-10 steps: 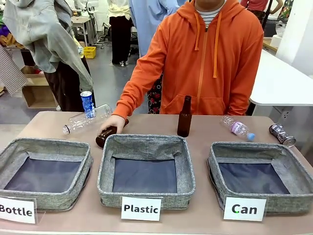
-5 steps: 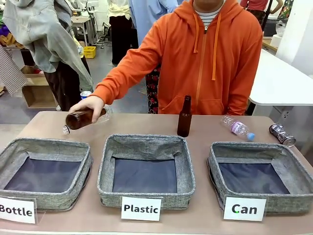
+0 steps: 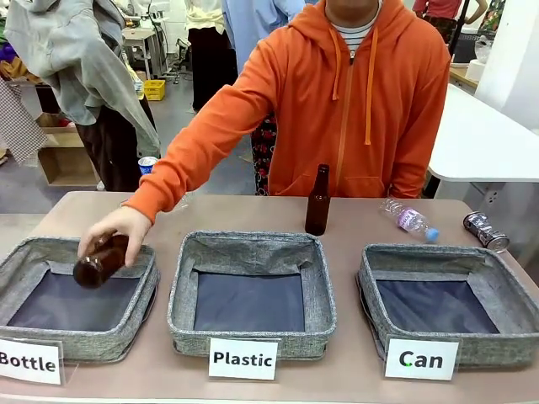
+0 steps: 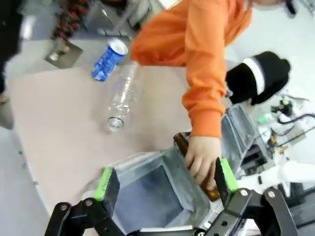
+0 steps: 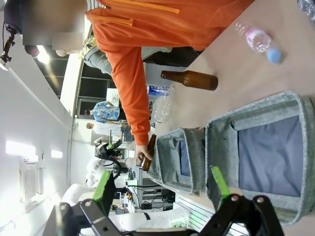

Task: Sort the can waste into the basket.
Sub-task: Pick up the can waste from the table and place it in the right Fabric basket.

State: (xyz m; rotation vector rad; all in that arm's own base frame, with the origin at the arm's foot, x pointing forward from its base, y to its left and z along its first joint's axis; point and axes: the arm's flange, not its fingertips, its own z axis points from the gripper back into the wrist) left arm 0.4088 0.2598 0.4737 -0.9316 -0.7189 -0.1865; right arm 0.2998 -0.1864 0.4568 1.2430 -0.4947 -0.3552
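The blue can [image 3: 148, 163] stands at the table's far left, half hidden behind the person's orange sleeve; in the left wrist view the blue can [image 4: 109, 60] lies far beyond my fingers. On the far right of the table, the silver can [image 3: 486, 231] lies on its side just behind the basket [image 3: 425, 255] signed "Can". My right gripper [image 5: 161, 184] is open and holds nothing. My left gripper [image 4: 165, 182] is open too, short of the "Bottle" basket [image 4: 147, 162].
The person's hand [image 3: 114, 236] holds a brown bottle [image 3: 97, 263] over the "Bottle" basket [image 3: 84, 251]. The "Plastic" basket [image 3: 253, 244] sits in the middle. Another brown bottle [image 3: 317, 200] stands behind it. Clear plastic bottles [image 3: 408, 220] [image 4: 120, 98] lie on the table.
The person's hand picked the brown bottle up from behind the "Plastic" basket and carried it left and toward me, over the "Bottle" basket.
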